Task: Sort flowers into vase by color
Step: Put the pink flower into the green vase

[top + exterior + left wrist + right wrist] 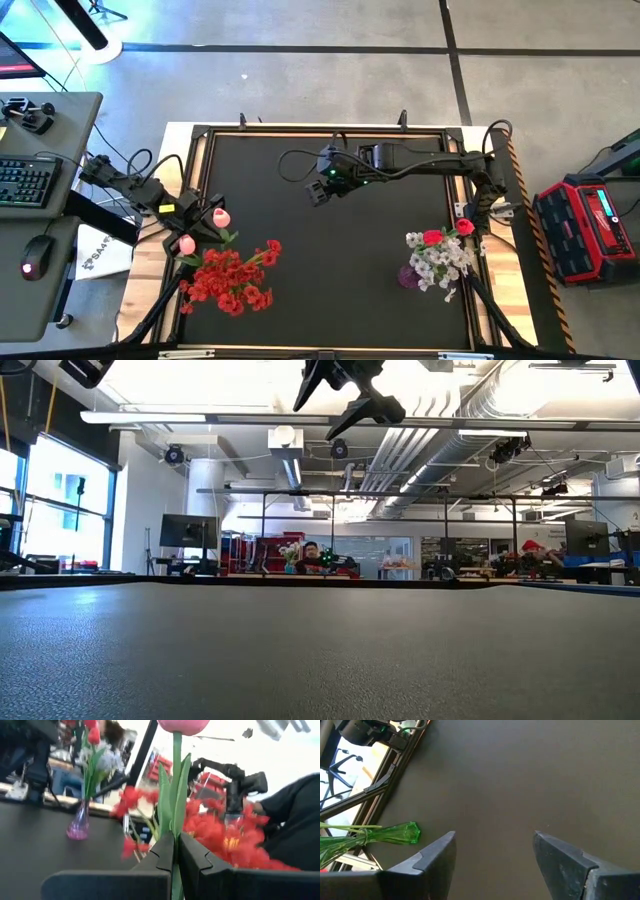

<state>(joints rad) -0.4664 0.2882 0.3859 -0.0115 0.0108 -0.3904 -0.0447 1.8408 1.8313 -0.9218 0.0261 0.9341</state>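
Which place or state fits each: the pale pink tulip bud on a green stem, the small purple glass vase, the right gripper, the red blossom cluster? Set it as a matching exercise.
1. pale pink tulip bud on a green stem
2. small purple glass vase
3. right gripper
4. red blossom cluster

a. open, above the table middle
b. stem clamped in the shut left gripper
c. at the table's left side
d. holding white and red flowers

Pairs: 1b, 2d, 3a, 4c

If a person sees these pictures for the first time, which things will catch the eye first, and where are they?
The red blossoms at the mat's near left corner stand out most, with the left gripper beside them shut on a pink tulip. At the near right, a purple vase holds white and red flowers. The right gripper hovers open over the bare black mat.
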